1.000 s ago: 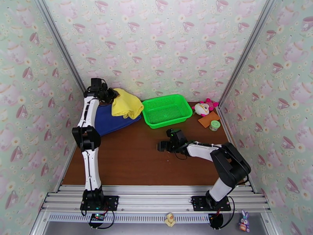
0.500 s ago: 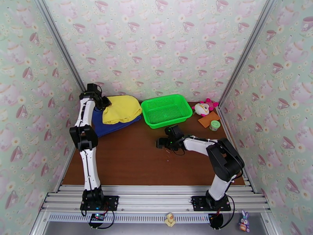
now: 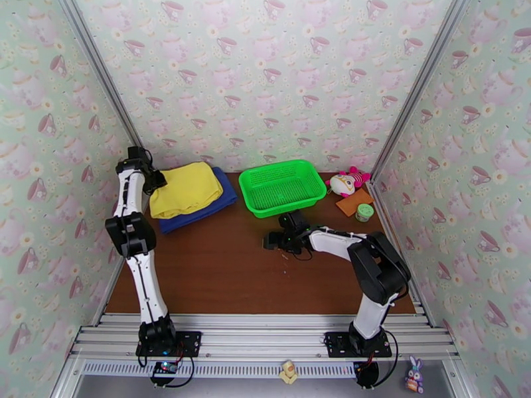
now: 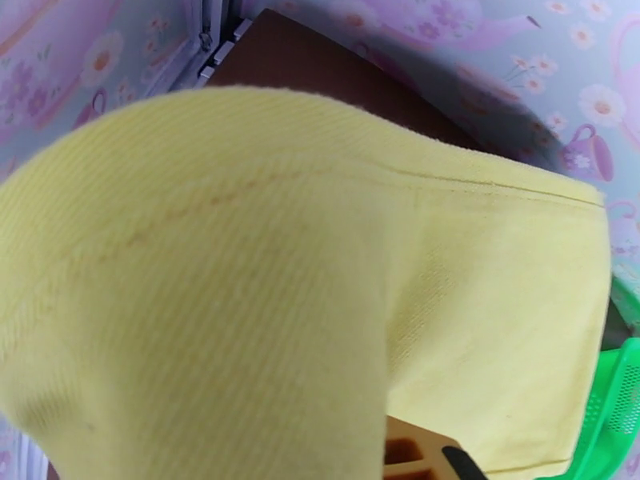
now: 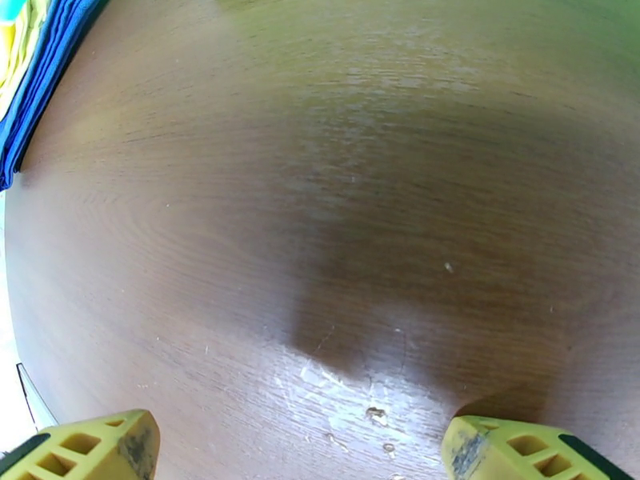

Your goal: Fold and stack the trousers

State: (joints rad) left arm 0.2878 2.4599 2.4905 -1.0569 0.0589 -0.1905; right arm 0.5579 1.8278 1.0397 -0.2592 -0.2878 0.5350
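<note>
Top external view has the trousers [image 3: 186, 189] folded into a flat yellow pad at the far left of the table [image 3: 219, 273]; they lie on the blue cloth [image 3: 202, 210], whose edge shows along the near and right sides; that reads as the stack, so the folding looks done and the placing nearly so.

Left gripper [image 3: 155, 182] sits at the pad's left edge, close to the side wall [image 3: 79, 160]; a sensible spot to let go from, I judge, since that edge is the only one within easy reach of the arm. Left wrist view shows ribbed yellow cloth close under the lens, and one finger [image 4: 420, 458] at the bottom, just at the cloth's edge; whether the jaws pinch cloth or stand free of it I cannot tell.

Right gripper [image 3: 271, 243] hovers low over bare wood mid-table, well apart from the stack; its fingers [image 5: 88, 446] stand spread wide in the right wrist view, with nothing between them; parked out of the way, by the look of it.

Basket [image 3: 285, 208], green and empty, stands just right of the stack, near but apart; a plush toy [image 3: 348, 182], a brown card [image 3: 354, 203] and a small pot [image 3: 364, 212] crowd the far right corner, well clear.

Wall leaves the left arm little room to withdraw; a careless pull could drag the top layer open.
</note>
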